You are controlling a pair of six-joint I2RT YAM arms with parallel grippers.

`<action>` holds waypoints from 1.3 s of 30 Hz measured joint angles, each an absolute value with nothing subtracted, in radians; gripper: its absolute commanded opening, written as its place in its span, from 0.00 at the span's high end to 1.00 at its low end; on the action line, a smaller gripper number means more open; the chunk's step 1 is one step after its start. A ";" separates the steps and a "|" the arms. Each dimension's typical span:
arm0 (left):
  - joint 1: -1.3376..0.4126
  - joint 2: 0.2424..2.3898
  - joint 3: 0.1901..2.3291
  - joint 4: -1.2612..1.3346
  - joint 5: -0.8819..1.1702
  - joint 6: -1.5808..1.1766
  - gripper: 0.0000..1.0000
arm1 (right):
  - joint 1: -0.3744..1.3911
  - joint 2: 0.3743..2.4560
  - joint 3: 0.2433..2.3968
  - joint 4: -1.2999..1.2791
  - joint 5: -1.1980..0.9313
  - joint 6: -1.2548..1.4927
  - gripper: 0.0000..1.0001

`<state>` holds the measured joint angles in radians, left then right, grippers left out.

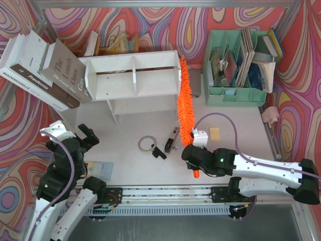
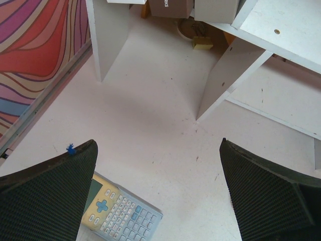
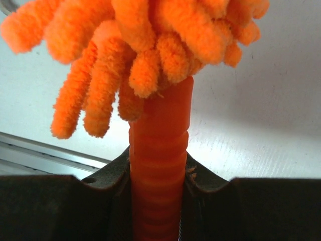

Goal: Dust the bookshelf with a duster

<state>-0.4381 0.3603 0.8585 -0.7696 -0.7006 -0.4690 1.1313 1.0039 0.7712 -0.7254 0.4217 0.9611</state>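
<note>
The duster (image 1: 184,98) is clenched by its ribbed orange handle in the right end effector (image 3: 159,201), just below the fluffy head, which in my judgement leaves the whole head free for wiping. The head points away from the arm, its far end at the right end panel of the bookshelf (image 1: 133,75). The right arm lies low and extended along the table's (image 1: 225,118) near edge. The left end effector (image 2: 158,196) is released and empty, its arm folded near a calculator (image 2: 123,213).
</note>
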 measured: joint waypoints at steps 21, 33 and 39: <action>-0.438 0.360 0.859 -0.770 -0.701 -0.469 0.02 | 1.131 1.198 0.643 -0.643 0.234 0.993 1.00; -0.438 0.360 0.859 -0.770 -0.701 -0.469 0.02 | 1.131 1.232 0.595 -0.645 0.167 0.999 1.00; -0.438 0.360 0.859 -0.770 -0.701 -0.469 0.02 | 1.131 1.201 0.643 -0.718 0.200 0.995 1.00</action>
